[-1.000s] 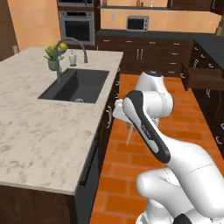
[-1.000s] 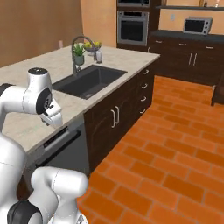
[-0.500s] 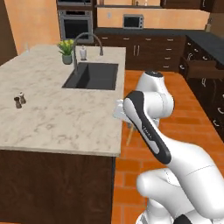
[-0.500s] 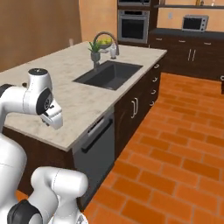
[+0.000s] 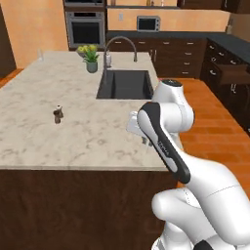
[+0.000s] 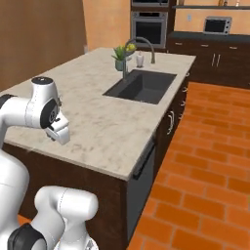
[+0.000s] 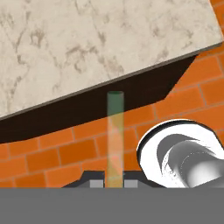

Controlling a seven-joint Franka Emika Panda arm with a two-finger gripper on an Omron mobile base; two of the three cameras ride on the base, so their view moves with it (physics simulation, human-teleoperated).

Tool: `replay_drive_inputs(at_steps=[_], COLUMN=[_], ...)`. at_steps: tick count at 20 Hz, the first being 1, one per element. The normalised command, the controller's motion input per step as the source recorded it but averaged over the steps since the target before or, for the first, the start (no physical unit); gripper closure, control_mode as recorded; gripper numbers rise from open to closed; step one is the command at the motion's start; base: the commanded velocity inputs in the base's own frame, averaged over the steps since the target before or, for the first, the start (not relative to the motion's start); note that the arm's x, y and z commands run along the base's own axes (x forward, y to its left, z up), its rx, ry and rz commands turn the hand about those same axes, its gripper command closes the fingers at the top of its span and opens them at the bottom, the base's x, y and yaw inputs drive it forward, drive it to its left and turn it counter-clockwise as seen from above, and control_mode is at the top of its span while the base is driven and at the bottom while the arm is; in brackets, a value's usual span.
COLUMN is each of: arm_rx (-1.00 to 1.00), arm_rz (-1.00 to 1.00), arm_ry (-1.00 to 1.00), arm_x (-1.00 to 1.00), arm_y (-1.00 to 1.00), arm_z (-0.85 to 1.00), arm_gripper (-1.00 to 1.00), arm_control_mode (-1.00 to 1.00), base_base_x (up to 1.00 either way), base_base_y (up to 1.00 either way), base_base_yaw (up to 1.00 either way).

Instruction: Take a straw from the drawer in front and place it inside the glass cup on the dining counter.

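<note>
- 1 straw (image 7: 115,135) stands between the 2 dark tips at the bottom of the hand view; the jaws are pressed together on its lower end, which the tips hide.
- The straw appears translucent there, greenish at its open top and tan lower down. It crosses the orange brick floor (image 7: 65,151) and the dark side of the island, ending just below the worktop edge.
- In the left base view the gripper (image 5: 144,141) sits at the near right edge of the dining counter (image 5: 73,132), mostly masked by the arm's own forearm; only a thin pale sliver shows below it, too small to identify with certainty.
- In the right base view the gripper (image 6: 60,131) hangs over the near corner of the dining counter (image 6: 112,127); the tips and the straw cannot be made out.
- The glass cup (image 5: 40,56) is a faint clear shape at the far left edge of the worktop, well apart from the gripper and hard to resolve.
- The drawer (image 5: 235,74) stands pulled out at the right of the left base view; its interior is hidden and its right part is cut off by the frame.
- 2 small dark shakers stand on the worktop, left of the gripper.
- 1 potted plant (image 5: 90,57) and a curved faucet (image 5: 119,46) stand behind the black sink (image 5: 125,84).
</note>
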Motion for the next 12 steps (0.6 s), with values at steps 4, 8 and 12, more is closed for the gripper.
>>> replay_drive_inputs(at_steps=[4, 8, 12], arm_rx=[0.00, 0.00, 0.00], arm_rz=[0.00, 0.00, 0.00], arm_ry=[0.00, 0.00, 0.00], arm_x=[0.00, 0.00, 0.00], arm_y=[0.00, 0.00, 0.00], arm_z=[0.00, 0.00, 0.00], arm_gripper=[1.00, 1.00, 1.00], arm_control_mode=[1.00, 1.00, 1.00], base_base_x=[0.00, 0.00, 0.00], base_base_y=[1.00, 1.00, 1.00], base_base_yaw=[-0.20, -0.19, -0.20])
